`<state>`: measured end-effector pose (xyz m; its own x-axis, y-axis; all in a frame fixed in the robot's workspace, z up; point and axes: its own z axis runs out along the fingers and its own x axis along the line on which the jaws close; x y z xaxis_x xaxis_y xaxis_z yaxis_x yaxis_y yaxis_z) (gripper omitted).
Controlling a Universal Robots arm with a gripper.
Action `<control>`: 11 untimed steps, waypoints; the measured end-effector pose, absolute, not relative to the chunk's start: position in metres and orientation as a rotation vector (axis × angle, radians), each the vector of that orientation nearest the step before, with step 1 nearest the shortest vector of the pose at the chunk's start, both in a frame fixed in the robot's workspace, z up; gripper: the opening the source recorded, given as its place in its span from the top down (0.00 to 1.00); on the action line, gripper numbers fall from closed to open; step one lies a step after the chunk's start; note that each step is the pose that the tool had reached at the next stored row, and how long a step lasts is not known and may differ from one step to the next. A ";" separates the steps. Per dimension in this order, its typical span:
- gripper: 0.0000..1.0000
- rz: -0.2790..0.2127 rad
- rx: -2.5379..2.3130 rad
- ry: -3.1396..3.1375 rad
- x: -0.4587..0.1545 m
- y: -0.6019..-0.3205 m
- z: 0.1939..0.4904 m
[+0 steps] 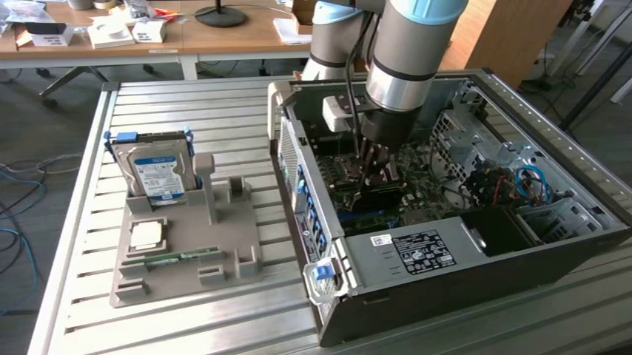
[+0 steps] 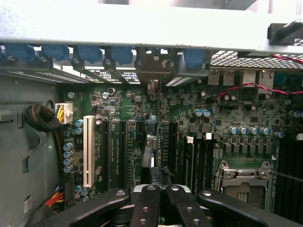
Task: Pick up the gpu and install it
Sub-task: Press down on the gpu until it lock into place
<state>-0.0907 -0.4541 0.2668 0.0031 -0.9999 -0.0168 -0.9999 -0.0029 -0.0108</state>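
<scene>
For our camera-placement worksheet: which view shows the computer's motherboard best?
The wrist view: the motherboard faces the camera, its slots, capacitors and processor socket plain. In the exterior view it lies deep inside the case, seen at a slant and partly hidden behind the arm.

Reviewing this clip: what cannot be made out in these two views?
- gpu: exterior view, mostly hidden by the gripper; wrist view shows it edge-on, so seating in the slot is unclear.
- Motherboard slots: exterior view, behind the arm.
- Hard drive label text: too small.
- Tray memory stick: too small for detail.
</scene>
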 end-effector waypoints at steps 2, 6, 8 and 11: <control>0.89 0.007 -2.211 2.204 -0.091 -0.454 0.267; 0.89 0.007 -2.211 2.204 -0.091 -0.454 0.267; 0.89 0.007 -2.211 2.204 -0.091 -0.454 0.267; 0.89 0.007 -2.211 2.204 -0.091 -0.454 0.267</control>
